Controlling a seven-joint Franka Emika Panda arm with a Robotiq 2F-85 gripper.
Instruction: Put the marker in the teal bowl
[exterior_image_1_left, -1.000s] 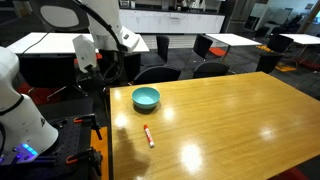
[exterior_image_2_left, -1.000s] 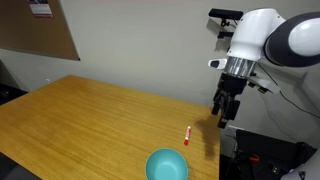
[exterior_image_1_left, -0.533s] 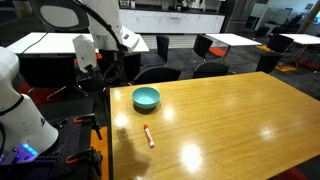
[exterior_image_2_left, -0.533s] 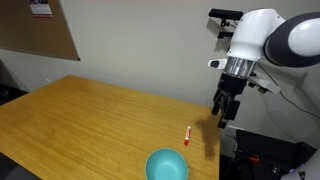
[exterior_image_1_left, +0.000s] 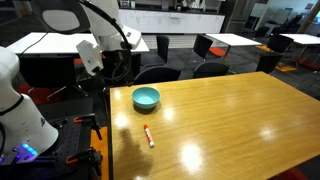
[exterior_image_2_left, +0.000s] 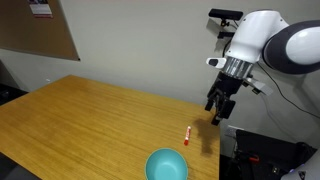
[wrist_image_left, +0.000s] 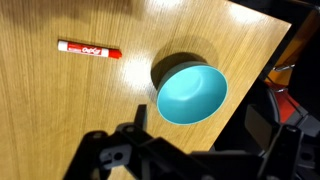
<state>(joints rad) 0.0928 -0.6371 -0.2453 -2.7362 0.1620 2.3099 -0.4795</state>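
Marker (exterior_image_1_left: 148, 135) lies on table (exterior_image_1_left: 230, 110) near teal bowl (exterior_image_1_left: 146, 97), untouched. Hand (exterior_image_2_left: 215, 112) hovers above, jaws spread, empty. 2 steps left: pick-up, drop.

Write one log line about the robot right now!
black robot gripper: open, empty, raised | small round teal bowl: empty | short red-orange marker: flat on wooden table, outside bowl
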